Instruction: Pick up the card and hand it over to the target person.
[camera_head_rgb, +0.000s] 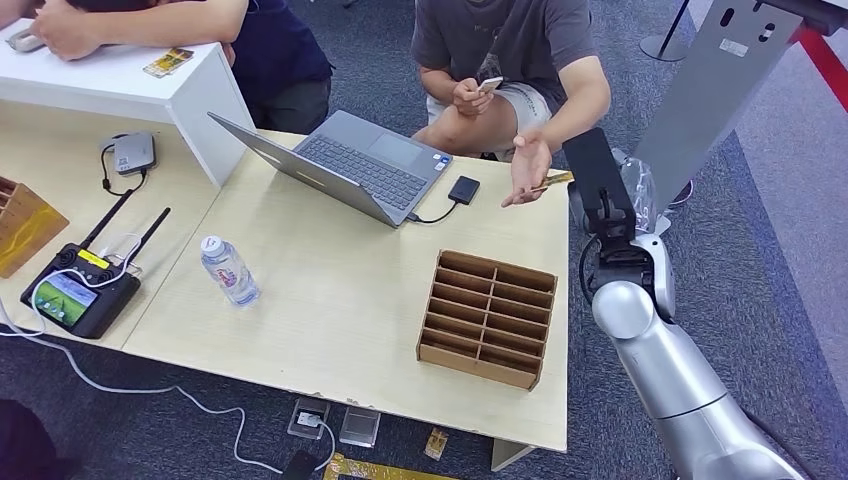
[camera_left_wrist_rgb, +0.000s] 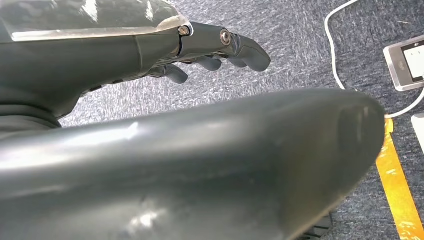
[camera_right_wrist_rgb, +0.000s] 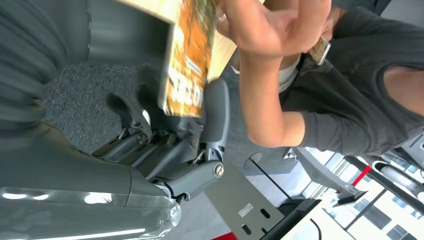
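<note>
While the right arm (camera_head_rgb: 660, 370) reaches past the table (camera_head_rgb: 330, 320) corner toward the seated person (camera_head_rgb: 520, 50), that person's open hand (camera_head_rgb: 527, 168) hovers just beside the right hand (camera_right_wrist_rgb: 175, 150). The right hand grips the card (camera_right_wrist_rgb: 187, 60) upright between thumb and fingers, the person's palm close beside the card's edge. The left hand (camera_left_wrist_rgb: 215, 50) hangs over the carpet, fingers loosely apart, holding nothing.

Orange-and-yellow printed card (camera_right_wrist_rgb: 187, 55); grey-shirted person (camera_head_rgb: 505, 40); tan wooden organiser (camera_head_rgb: 488, 317); silver laptop (camera_head_rgb: 345, 160)
</note>
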